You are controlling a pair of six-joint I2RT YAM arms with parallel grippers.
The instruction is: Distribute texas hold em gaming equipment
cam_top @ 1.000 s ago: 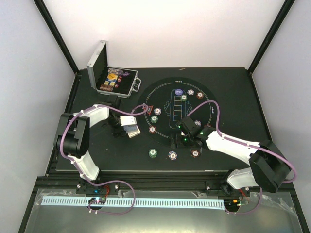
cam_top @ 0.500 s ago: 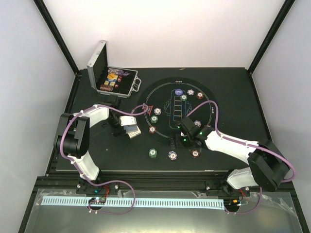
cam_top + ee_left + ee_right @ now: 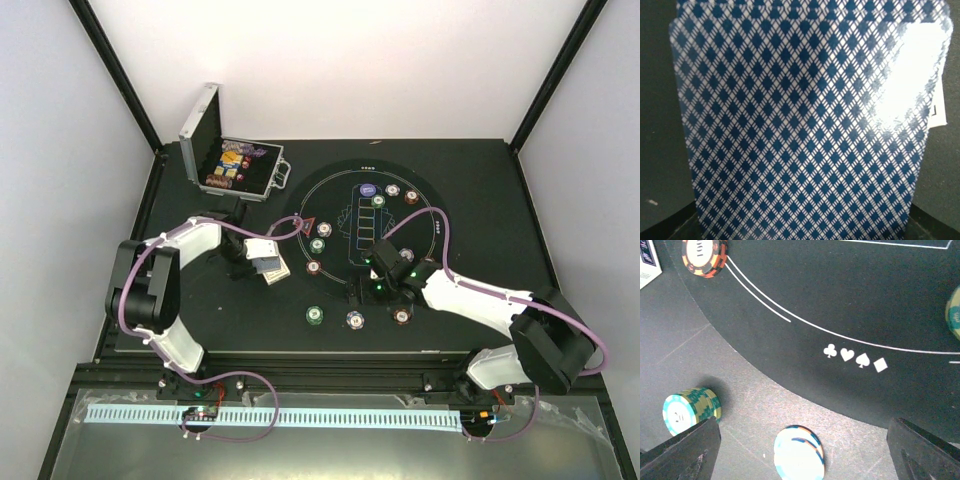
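A blue diamond-backed playing card (image 3: 805, 130) fills the left wrist view, with more cards behind its top edge. From above, my left gripper (image 3: 250, 262) is shut on these playing cards (image 3: 268, 262), left of the round felt. My right gripper (image 3: 802, 457) hangs open over a blue-white chip stack (image 3: 799, 460), one finger (image 3: 685, 450) beside a green chip stack (image 3: 690, 410). In the top view the gripper (image 3: 356, 294) sits above the blue-white chips (image 3: 355, 320), between green chips (image 3: 316, 315) and dark red chips (image 3: 402, 316). A red triangular marker (image 3: 306, 224) lies at the felt's left rim.
The open silver case (image 3: 232, 160) stands at the back left with pieces inside. More chip stacks (image 3: 317, 245) and a purple button (image 3: 368, 189) ring the black felt (image 3: 350, 175). An orange-edged chip stack (image 3: 704, 257) shows on the felt's line.
My left gripper still holds the cards and its arm has shifted slightly left. The right arm has edged a little toward the blue-white chips, still open.
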